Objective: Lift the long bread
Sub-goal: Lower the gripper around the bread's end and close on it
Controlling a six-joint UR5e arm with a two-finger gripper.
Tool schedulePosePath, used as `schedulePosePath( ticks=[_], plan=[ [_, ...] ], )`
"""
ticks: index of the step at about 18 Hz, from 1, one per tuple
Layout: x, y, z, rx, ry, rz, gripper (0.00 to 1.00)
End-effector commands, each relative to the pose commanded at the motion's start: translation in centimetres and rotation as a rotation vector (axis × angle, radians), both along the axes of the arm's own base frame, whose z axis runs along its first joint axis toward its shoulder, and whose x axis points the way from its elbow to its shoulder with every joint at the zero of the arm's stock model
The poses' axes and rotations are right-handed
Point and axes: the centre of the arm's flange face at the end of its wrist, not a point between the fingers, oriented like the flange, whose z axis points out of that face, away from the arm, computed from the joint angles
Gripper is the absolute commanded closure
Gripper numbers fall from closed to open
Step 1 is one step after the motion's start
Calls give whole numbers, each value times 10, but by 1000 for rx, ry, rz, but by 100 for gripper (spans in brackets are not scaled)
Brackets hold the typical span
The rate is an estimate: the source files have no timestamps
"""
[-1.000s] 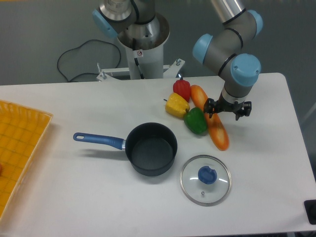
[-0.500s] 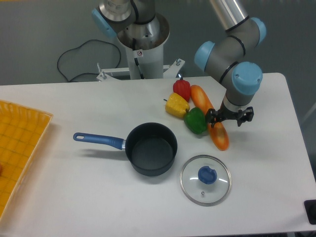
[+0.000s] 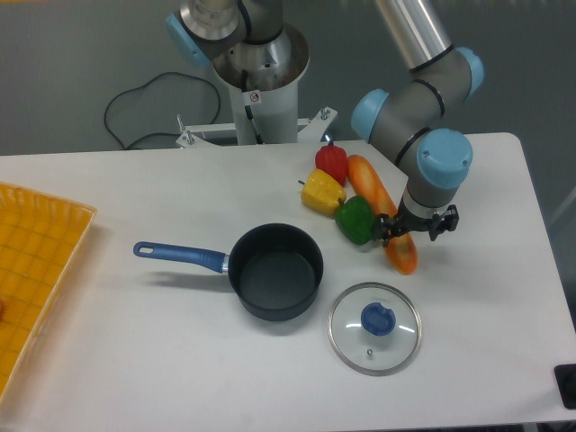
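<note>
Starting at the front, a glass lid (image 3: 373,328) with a blue knob lies flat on the white tabletop (image 3: 162,360). Just behind it to the left sits the dark saucepan (image 3: 274,271), blue handle pointing left, and an orange tray (image 3: 31,270) fills the left edge. Moving back, the tool (image 3: 410,227) is down over the long bread (image 3: 382,209), its dark fingers spread to either side of the loaf's lower half; whether they are pressing on it, I cannot tell from this angle. That bread lies diagonally on the tabletop, near end poking out below the tool, far end up by the red pepper (image 3: 331,163). A green pepper (image 3: 356,220) touches its left side, with a yellow pepper (image 3: 322,191) just beyond.
</note>
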Motion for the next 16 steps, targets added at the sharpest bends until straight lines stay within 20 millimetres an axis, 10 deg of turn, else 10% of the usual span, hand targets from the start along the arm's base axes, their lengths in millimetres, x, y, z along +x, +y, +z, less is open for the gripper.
schedulePosePath(
  ticks=[16],
  plan=[
    [2, 3, -5, -3, -3, 17, 29]
  ],
)
